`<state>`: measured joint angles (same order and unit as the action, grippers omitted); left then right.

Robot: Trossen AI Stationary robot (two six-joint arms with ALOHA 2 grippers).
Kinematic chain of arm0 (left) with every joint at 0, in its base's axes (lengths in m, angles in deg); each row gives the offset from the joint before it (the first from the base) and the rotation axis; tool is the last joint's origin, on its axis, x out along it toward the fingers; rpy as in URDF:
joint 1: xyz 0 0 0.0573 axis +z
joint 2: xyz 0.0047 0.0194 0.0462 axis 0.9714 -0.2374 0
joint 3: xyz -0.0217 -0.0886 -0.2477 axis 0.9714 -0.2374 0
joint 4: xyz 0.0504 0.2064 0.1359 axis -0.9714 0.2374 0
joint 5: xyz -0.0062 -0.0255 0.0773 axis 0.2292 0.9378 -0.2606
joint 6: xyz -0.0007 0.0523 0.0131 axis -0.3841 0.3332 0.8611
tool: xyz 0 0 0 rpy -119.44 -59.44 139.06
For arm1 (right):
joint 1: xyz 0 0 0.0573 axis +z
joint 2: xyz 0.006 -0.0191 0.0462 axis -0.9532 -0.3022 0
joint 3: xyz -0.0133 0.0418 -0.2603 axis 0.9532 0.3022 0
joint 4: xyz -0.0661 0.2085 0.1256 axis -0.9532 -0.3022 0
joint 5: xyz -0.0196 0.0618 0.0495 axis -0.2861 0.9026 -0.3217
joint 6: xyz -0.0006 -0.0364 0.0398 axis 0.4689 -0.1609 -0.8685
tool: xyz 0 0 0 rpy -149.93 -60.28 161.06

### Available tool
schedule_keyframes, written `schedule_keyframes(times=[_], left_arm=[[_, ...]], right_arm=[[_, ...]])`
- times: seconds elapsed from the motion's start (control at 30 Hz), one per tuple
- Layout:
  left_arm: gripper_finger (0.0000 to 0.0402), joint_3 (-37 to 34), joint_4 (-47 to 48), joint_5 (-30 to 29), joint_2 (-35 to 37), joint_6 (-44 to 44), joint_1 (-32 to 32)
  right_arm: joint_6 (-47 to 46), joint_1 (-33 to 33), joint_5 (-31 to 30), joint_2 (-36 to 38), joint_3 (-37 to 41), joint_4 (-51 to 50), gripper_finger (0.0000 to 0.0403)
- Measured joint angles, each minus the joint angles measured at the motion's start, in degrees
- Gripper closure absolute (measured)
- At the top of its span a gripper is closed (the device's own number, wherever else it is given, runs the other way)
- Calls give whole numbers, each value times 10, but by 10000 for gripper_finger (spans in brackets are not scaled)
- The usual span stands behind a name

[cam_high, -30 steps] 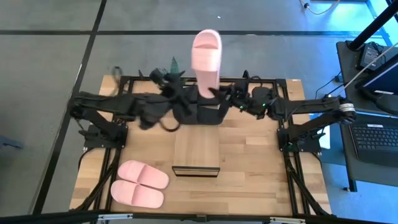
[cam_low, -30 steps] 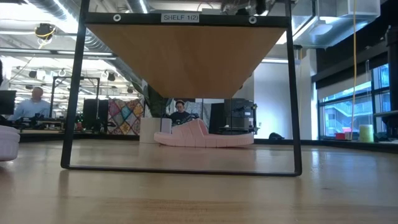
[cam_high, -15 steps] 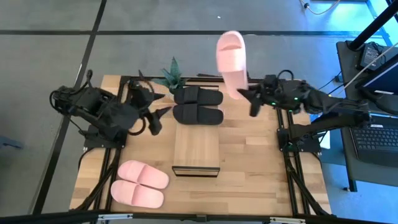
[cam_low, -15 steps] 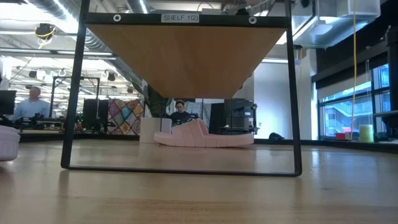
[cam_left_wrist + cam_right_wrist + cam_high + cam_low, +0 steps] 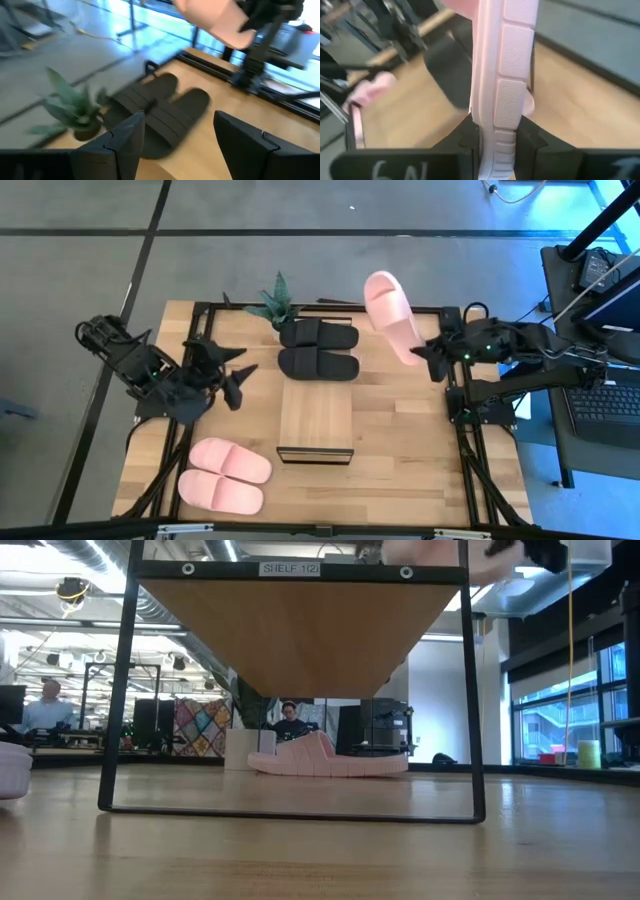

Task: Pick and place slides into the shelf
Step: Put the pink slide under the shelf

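A pale pink slide is in the air over the table's far right, with my right gripper shut on it; the low view shows it at the top edge. My left gripper hangs open and empty over the table's left side, away from the black pair of slides lying on their soles at the far middle. The shelf stands mid-table. Another pink slide lies on its sole under the shelf's plank. A pink pair lies at the near left. My right gripper pinches the pink slide's sole near the end away from the strap, one finger on each face of the sole. The fingers come from the table's right. The slide is lifted clear and juts toward the far left, edge-on in the wrist view.
A small potted plant stands at the far edge beside the black pair. The dark frame rail runs along the table's right side. Bare wood lies to the right of the shelf.
Both grippers have drawn away from the far middle over the black pair. My right gripper has carried the pink slide toward the table's right edge, and the slide has swung from pointing straight far to slanting far-left. My left gripper has withdrawn toward the left edge, rolling, still open.
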<state>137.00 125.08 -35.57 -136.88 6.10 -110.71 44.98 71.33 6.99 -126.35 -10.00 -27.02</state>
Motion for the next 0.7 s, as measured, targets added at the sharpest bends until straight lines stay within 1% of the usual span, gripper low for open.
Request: schedule_keyframes(times=[0.1, 0.17, 0.23, 0.33, 0.43, 0.47, 0.53, 0.7], left_arm=[[174, -53, -88, 55, 22, 53, -2], [174, -89, -162, 121, 35, 112, 2], [174, -124, -246, 192, 50, 166, 8], [174, -172, -369, 281, 76, 250, 24], [174, -212, -455, 364, 102, 320, 40], [174, -221, -474, 386, 110, 335, 45], [174, -233, -481, 413, 127, 348, 52], [174, -246, -482, 438, 160, 372, 53]], right_arm=[[-37, 0, 7, -1, 0, -36, 330], [-57, -1, 28, 0, 0, -64, 330], [-83, 0, 60, -1, 0, -97, 330], [-121, 0, 112, 0, 2, -147, 330], [-155, 0, 157, -2, 6, -195, 330], [-165, 0, 173, -3, 7, -212, 330], [-182, 0, 214, -5, 7, -238, 330], [-183, 0, 318, -11, 7, -266, 330]])
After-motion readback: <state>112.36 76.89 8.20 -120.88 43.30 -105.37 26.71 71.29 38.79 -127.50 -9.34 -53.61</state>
